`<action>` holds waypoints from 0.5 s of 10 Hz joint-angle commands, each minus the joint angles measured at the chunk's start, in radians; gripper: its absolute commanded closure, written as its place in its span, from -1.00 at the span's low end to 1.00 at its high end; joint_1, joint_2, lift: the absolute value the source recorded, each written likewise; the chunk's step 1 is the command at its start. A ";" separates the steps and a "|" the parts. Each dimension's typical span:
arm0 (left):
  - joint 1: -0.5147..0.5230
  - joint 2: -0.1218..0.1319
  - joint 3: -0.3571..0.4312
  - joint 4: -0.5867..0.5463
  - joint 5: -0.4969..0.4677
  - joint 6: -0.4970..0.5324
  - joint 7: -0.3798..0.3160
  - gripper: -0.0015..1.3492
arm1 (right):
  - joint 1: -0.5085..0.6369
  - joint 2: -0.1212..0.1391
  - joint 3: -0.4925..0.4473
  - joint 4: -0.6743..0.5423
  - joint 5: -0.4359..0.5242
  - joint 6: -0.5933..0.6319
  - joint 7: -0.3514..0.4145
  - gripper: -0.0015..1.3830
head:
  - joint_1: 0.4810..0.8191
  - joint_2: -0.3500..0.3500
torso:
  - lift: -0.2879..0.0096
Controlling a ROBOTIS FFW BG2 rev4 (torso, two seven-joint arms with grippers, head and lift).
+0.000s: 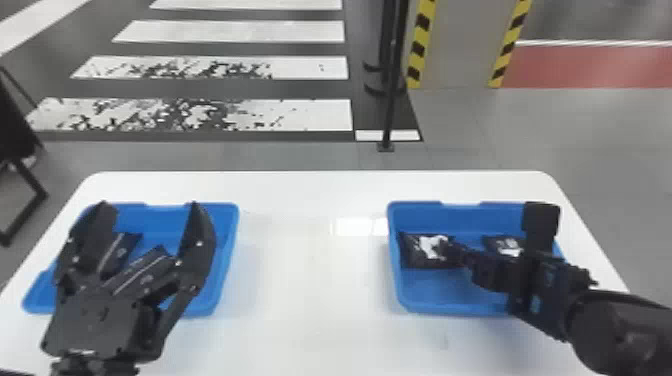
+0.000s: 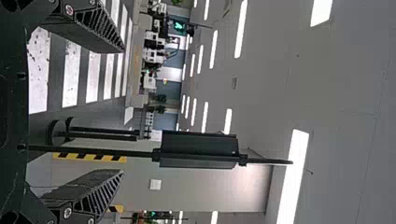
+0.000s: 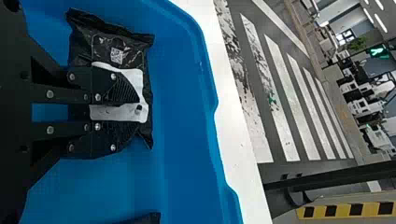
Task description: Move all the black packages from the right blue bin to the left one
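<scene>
In the head view my right gripper (image 1: 446, 248) reaches low into the right blue bin (image 1: 450, 295), its fingers closed on a black package (image 1: 417, 256) with a white label at the bin's left side. The right wrist view has that package (image 3: 119, 44) pinched between the fingertips of my right gripper (image 3: 139, 112). A second black package (image 1: 497, 244) lies farther right in the same bin, partly behind the arm. My left gripper (image 1: 148, 206) stands open over the left blue bin (image 1: 227, 250), where two black packages (image 1: 121, 250) (image 1: 147, 267) lie. In the left wrist view, my left gripper (image 2: 122, 111) holds nothing.
Both bins stand on a white table (image 1: 310, 280), with a wide stretch of tabletop between them. A thin black post (image 1: 392, 90) rises from the floor beyond the table's far edge. The right bin's walls surround the right gripper.
</scene>
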 commanded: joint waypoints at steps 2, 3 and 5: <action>0.002 -0.002 0.002 0.001 0.004 -0.005 0.000 -0.81 | 0.012 0.000 -0.002 -0.004 -0.022 -0.016 0.000 0.74 | 0.27 0.03 | 0.05; 0.000 -0.002 0.002 0.003 0.006 -0.015 0.000 -0.81 | 0.039 0.000 -0.006 -0.021 -0.074 -0.038 0.001 0.74 | 0.27 0.04 | 0.05; 0.000 -0.003 0.002 0.006 0.008 -0.037 0.002 -0.81 | 0.157 0.014 -0.088 -0.193 -0.118 -0.043 0.001 0.74 | 0.27 0.06 | 0.05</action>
